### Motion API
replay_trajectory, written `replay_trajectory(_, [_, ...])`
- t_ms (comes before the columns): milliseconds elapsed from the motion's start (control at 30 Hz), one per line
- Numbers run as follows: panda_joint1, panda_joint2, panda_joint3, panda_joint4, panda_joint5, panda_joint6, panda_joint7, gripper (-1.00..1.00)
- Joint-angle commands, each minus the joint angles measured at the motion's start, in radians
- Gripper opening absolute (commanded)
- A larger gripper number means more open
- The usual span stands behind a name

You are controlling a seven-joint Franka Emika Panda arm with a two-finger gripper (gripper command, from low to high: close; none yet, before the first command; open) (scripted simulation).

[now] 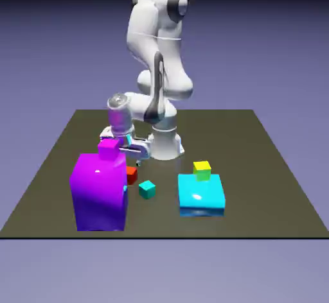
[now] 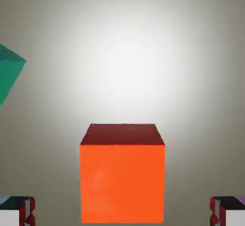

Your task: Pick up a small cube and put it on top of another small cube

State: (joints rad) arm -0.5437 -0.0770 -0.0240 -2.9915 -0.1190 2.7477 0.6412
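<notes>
white segmented robot arm (image 1: 144,38), rounded glossy shells, dark grey joint caps (image 1: 177,6), white base (image 1: 165,145)

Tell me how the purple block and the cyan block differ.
The purple block stands taller, while the cyan block is low and squat. A magenta cube sits at the purple block's top; the cyan block has a yellow cube there instead. Both are glossy and far bigger than the small cubes.

Red cube (image 1: 132,175), teal one (image 1: 147,189), yellow-green one (image 1: 202,171), magenta one (image 1: 110,149); big block (image 1: 100,192) fades magenta to purple, lol.
</notes>
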Motion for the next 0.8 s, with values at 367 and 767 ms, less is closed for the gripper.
replay_trajectory(367, [0.028,0.184,-0.048,0.016,-0.057,0.168,0.042,-1.0])
replay_trajectory(767, [-0.054,-0.057,-0.067,0.081,0.118,-0.151,0.047,-1.0])
